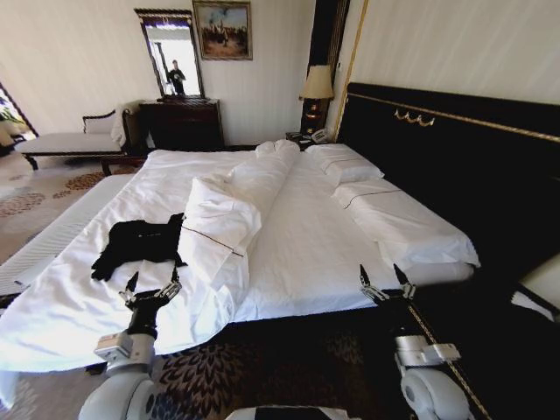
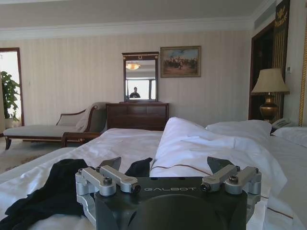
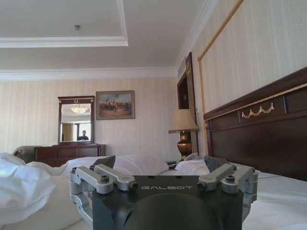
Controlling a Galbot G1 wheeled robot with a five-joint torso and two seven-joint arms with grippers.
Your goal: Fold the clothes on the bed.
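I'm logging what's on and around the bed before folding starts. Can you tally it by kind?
Black T-shirt: 1
White duvet: 1
Pillows: 2
Open grippers, left and right: 2
Total: 6

walls: pale striped | dresser (image 1: 182, 123) (mirror above) | lamp (image 1: 317, 85) unlit

Daylight glares at nine o'clock, the lamp (image 1: 317, 84) is off, the white bed (image 1: 297, 236) blows out, edges bend.
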